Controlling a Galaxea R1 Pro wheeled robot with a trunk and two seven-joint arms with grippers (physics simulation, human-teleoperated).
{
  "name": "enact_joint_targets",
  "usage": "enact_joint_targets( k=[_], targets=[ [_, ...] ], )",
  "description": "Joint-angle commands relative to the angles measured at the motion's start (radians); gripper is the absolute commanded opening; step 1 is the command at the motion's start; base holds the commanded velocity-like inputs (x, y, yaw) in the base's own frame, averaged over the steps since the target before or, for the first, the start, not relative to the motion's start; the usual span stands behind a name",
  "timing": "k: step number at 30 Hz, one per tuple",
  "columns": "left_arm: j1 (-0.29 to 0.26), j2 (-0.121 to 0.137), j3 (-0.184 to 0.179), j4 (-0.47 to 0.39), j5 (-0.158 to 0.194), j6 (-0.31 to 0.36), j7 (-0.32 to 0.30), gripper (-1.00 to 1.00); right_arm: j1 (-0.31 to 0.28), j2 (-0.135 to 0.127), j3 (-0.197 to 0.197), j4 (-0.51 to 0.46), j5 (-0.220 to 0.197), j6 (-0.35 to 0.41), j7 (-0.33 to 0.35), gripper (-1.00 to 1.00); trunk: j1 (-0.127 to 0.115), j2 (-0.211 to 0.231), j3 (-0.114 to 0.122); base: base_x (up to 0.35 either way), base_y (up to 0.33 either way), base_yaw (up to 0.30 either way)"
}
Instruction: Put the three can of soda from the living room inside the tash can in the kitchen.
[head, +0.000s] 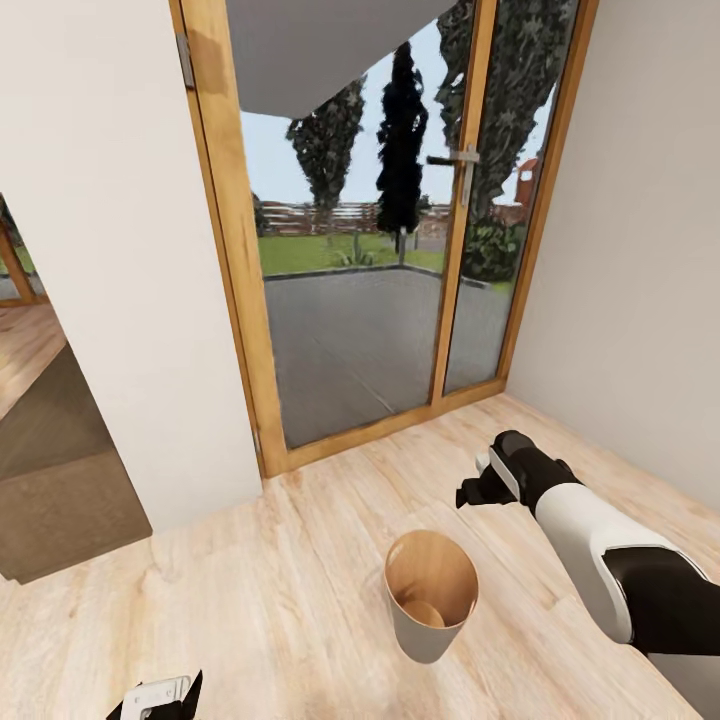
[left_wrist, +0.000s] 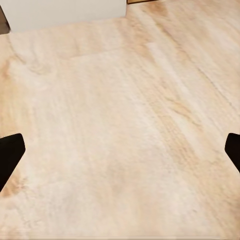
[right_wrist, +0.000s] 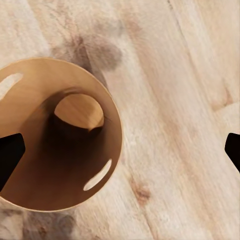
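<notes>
Pale wood flooring (head: 300, 600) fills the lower half of the head view, and the tash can (head: 431, 596) stands on it at lower centre, upright, grey outside and tan wood inside. No brand, label or writing can be read on it or anywhere else in the frames. In the right wrist view the bin (right_wrist: 55, 135) is seen from above at the left of the frame: its round bottom looks bare, and two oval handle holes near the rim let the light floor show through.

The right gripper (head: 478, 487) hangs right of centre in the head view, just above and to the right of the bin's rim, not touching it. Its dark fingers (right_wrist: 10, 152) sit at the far left and right edges of the wrist frame, spread wide with nothing between them. The left gripper (head: 155, 698) shows at the lower left edge of the head view; its fingers (left_wrist: 10, 152) likewise stand wide apart at the frame's edges over bare boards (left_wrist: 120, 130).

Behind the bin, a wood-framed glass door (head: 360, 250) with a metal handle (head: 462, 160) takes up the upper centre, looking out on a grey terrace, lawn and dark trees. A white wall (head: 120, 280) stands at the left and another (head: 640, 260) at the right, with a shaded opening (head: 50, 470) at the far left. Nothing lies between either gripper and the bin.
</notes>
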Motion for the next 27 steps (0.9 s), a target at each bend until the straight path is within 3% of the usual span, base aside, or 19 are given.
enact_joint_targets(
  k=[1, 27],
  targets=[
    [0.0, 0.0, 0.0, 0.0, 0.0, 0.0, 0.0, 1.0, 0.0, 0.0, 0.006, 0.0, 0.0, 0.0, 0.0, 1.0, 0.001, 0.0, -0.004, 0.0, 0.0, 0.0],
    [0.0, 0.001, -0.002, 0.0, 0.0, 0.0, 0.0, 1.0, 0.0, 0.002, 0.026, 0.0, 0.0, 0.0, -0.001, 1.0, 0.012, -0.007, -0.104, 0.0, 0.0, 0.0]
  ],
)
